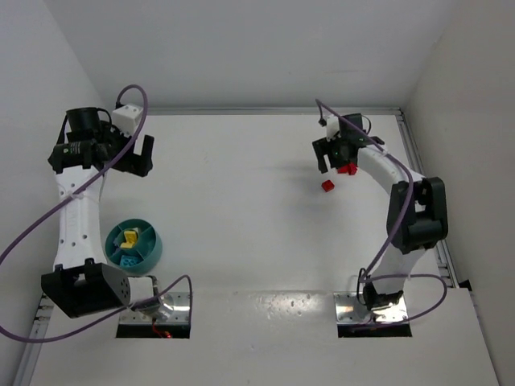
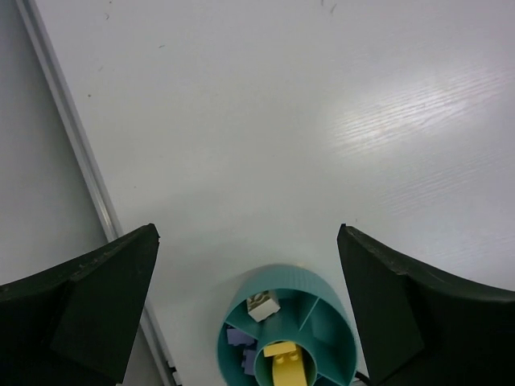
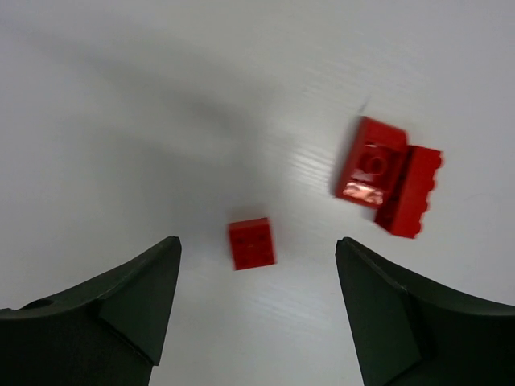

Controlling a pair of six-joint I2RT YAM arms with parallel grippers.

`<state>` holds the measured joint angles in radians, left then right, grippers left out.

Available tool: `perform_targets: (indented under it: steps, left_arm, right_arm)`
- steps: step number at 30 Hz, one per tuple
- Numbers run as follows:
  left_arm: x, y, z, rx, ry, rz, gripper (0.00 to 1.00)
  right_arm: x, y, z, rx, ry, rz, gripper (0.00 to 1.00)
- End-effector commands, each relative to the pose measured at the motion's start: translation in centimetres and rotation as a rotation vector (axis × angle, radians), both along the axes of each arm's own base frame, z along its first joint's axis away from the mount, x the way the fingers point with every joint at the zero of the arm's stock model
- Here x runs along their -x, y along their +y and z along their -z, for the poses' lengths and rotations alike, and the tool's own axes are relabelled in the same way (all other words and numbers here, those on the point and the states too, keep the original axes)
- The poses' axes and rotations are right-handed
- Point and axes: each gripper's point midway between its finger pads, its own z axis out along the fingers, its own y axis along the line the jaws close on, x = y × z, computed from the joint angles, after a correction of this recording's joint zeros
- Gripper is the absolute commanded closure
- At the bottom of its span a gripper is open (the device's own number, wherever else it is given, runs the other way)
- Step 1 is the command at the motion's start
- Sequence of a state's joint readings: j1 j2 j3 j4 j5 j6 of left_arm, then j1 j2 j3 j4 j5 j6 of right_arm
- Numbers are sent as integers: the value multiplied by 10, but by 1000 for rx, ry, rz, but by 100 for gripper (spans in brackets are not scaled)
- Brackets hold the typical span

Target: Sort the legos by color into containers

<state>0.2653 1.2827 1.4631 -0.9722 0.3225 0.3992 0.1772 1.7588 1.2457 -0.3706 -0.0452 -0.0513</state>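
The teal divided bowl (image 1: 155,250) stands near the left arm's base. In the left wrist view the bowl (image 2: 315,283) holds a pale brick (image 2: 264,305), bluish bricks (image 2: 240,346) and a yellow brick (image 2: 283,358) on the central hub. My left gripper (image 1: 135,163) hangs open and empty (image 2: 248,233), well above and beyond the bowl. A small red lego (image 3: 251,243) lies on the table below my open right gripper (image 3: 257,241), untouched. Two bigger red legos (image 3: 388,173) lie together just right of it. From above, the right gripper (image 1: 331,163) hovers over the red legos (image 1: 327,186).
Metal base plates (image 1: 157,310) (image 1: 372,310) sit at the near edge under the arms. A metal rail (image 2: 80,161) runs along the table's left side and another (image 1: 418,161) along the right. White walls close in the table. Purple cables loop off both arms.
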Motion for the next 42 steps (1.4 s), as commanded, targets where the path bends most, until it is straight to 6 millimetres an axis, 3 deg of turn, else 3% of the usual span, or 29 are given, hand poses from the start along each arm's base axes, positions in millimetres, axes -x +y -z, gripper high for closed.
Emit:
perform_targets:
  steps: [1,4,8,9,19,26,31,33,34,35,36,38,39,41,42]
  left_arm:
    - [-10,-15,-23,46,-84,-25,0]
    - [-7,-23,-14,51,-64,-15,0]
    - [-5,-35,-14,45,-72,18,0]
    - [-5,-39,-14,45,-72,30,0]
    - [-5,-45,-13,40,-69,40,0]
    - [-4,-43,-9,36,-57,20,0]
    - [-4,-42,-15,45,-77,-2,0]
    - [-1,-49,-20,66,-100,27,0]
    - [-2,-48,-17,84,-101,32,0]
    - [0,-50,-22,95,-117,55,0]
    - [4,-62,-22,136,-120,104,0]
    - [6,-68,-21,166,-118,142,0]
    - [11,-80,-22,208,-122,192,0]
    - [14,-89,-26,238,-141,246,0]
    - [17,-98,-26,276,-136,287,0]
  right_arm:
    - [-19,-39,1,71,-9,-24,23]
    - [-25,-67,8,106,-5,-47,26]
    - [-22,-93,38,122,82,-23,26]
    - [-27,-102,36,122,80,-3,26]
    - [-42,-121,69,128,137,-8,26]
    - [-60,-124,79,132,124,5,44]
    - [-68,-127,81,144,124,13,70]
    - [-64,-123,70,136,110,-21,78]
    - [-54,-113,70,95,121,-62,87]
    - [-51,-108,51,81,86,-90,91]
    - [-39,-97,50,46,83,-160,95]
    - [-18,-76,35,18,78,-257,97]
    - [-5,-56,12,-30,29,-351,97]
    - [21,-30,-12,-135,35,-431,98]
    - [32,-5,-27,-212,20,-508,98]
